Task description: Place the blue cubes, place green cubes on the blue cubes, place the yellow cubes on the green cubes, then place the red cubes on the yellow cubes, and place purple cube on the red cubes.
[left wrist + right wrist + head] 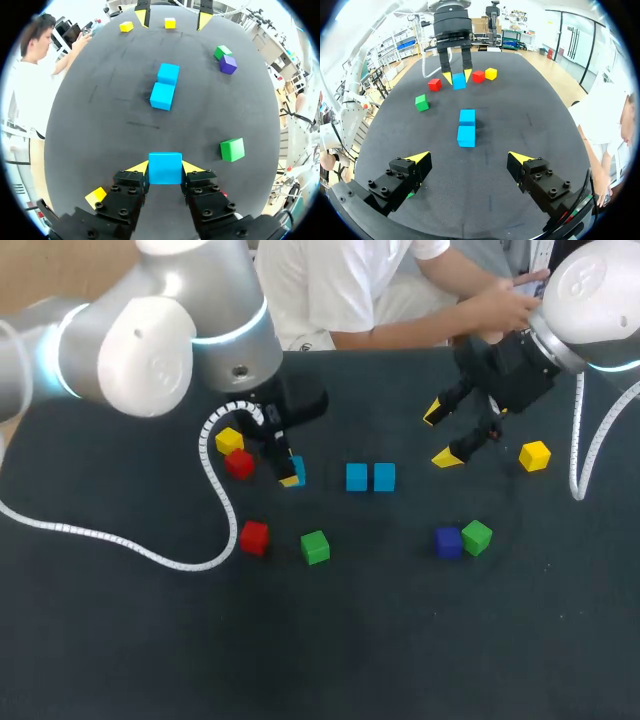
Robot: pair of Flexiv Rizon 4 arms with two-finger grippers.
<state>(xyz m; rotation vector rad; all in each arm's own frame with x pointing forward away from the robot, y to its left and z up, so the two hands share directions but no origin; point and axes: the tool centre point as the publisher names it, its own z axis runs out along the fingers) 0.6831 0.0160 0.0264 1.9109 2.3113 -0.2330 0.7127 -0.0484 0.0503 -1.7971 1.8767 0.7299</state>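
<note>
1. Nearest to the robot, a red cube [254,537], a green cube [315,547], the purple cube [448,541] and a second green cube [477,537] are lying in a loose row on the table [120,640]. The purple cube is sitting right against the second green cube. I judge that all four are serving as stock for the upper layers, because no cube is standing on another one yet.
2. A little farther, in the middle, the blue pair [357,477] is sitting side by side with a small gap between the two cubes. It seems to be forming the beginning of the bottom layer.
3. To the left of the pair, the left gripper [165,167] is holding a third blue cube [165,175]. Its fingers are pressing on two opposite sides of the cube. This cube is in line with the pair but apart from it, so I judge it is meant to join that row. It is hanging above the table.
4. The left arm is coming in from the left side, with the wrist bending over and the fingers pointing down at the table. A second red cube [239,464] and a yellow cube [229,440] are lying just beside the gripper, on the side away from the pair.
5. Farthest, the right gripper [469,159] is hanging above the table beyond the pair. Its fingers are spreading wide and holding nothing. The arm is entering from the far right corner and leaning toward the middle, probably standing ready there without crowding the row. A second yellow cube [535,455] is lying near it, toward the right edge.
</note>
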